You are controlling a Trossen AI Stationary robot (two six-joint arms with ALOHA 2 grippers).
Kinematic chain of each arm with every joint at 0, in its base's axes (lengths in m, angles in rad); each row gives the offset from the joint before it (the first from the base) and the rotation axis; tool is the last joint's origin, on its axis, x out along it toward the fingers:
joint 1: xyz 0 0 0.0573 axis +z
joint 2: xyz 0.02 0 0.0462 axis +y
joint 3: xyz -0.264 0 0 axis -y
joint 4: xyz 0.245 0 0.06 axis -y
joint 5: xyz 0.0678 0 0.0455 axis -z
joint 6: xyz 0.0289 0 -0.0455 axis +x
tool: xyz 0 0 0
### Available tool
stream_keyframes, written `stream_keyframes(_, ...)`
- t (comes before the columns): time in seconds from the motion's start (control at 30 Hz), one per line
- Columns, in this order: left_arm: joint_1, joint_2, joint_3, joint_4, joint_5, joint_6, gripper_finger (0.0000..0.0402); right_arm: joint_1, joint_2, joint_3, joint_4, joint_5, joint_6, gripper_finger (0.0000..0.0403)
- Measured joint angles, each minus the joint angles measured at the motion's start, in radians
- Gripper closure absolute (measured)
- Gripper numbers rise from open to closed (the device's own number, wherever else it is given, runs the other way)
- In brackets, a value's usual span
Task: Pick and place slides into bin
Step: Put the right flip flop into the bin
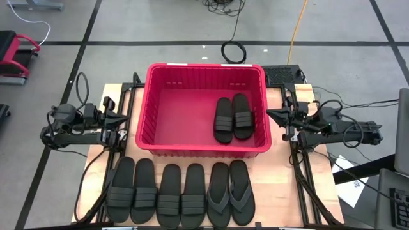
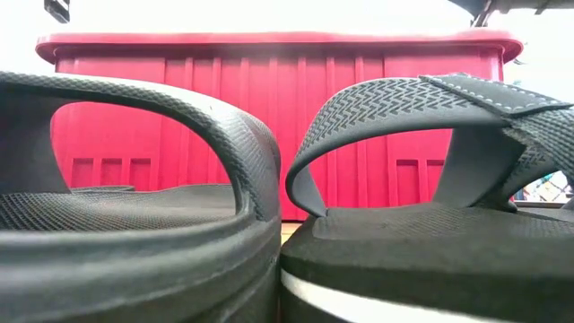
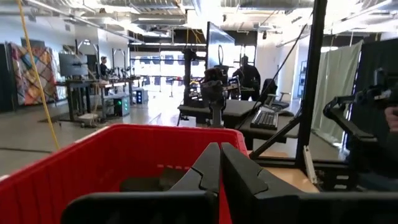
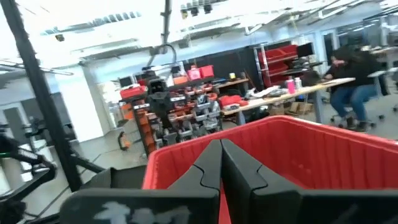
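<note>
Red plastic bin (image 1: pixel 167 96) sits at the middle of the table's far half, ribbed walls, flared rim. Inside it, toward its right side, a pair of black band-strap slides (image 1: pixel 232 118) lies side by side, touching, flat on the bin floor. Six more slides in a row on the table (image 1: pixel 284 191) along the near edge, in front of the bin: two band-strap pairs on the left and middle, (image 1: pixel 132 190) and (image 1: pixel 182 195), then a thong-style flip-flop pair (image 1: pixel 231 193) at the right end of the row, all soles down, each just beside its neighbour. Low view is filled by two of these row slides up close, strap arches upright, bin wall (image 2: pixel 359 126) right behind them. Left gripper (image 1: pixel 125 119) waits off the bin's left wall, outside it, above the table edge, fingers pressed together with nothing between them; its wrist view shows the closed fingers (image 3: pixel 208 168) pointing over the bin rim (image 3: pixel 93 149). Right gripper (image 1: pixel 269 115) waits just off the bin's right wall, likewise closed and empty, fingers (image 4: pixel 214 158) meeting in its wrist view with the red rim (image 4: pixel 298 127) beyond. People show in the room behind, seated at desks, well away from the table.
</note>
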Motion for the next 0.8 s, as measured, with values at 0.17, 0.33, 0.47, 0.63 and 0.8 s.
stream_keyframes(0.17, 0.000, 0.000, 0.000, 0.001, 0.000, 0.019, 0.0382, 0.000, -0.004, 0.000, -0.001, -0.054, -0.011, 0.0403)
stream_keyframes(0.33, 0.000, 0.000, 0.000, 0.001, 0.000, 0.029, 0.0392, 0.000, -0.004, 0.000, 0.000, -0.035, -0.061, 0.0403)
stream_keyframes(0.47, 0.000, 0.000, 0.000, 0.001, 0.000, 0.031, 0.0400, -0.001, -0.004, 0.000, 0.000, -0.019, -0.100, 0.0403)
stream_keyframes(0.63, 0.000, 0.000, 0.000, 0.001, 0.000, 0.032, 0.0393, -0.001, -0.004, 0.000, 0.000, -0.020, -0.106, 0.0403)
stream_keyframes(0.8, 0.000, 0.000, 0.000, 0.001, 0.000, 0.032, 0.0381, -0.001, -0.004, 0.000, 0.000, -0.021, -0.100, 0.0403)
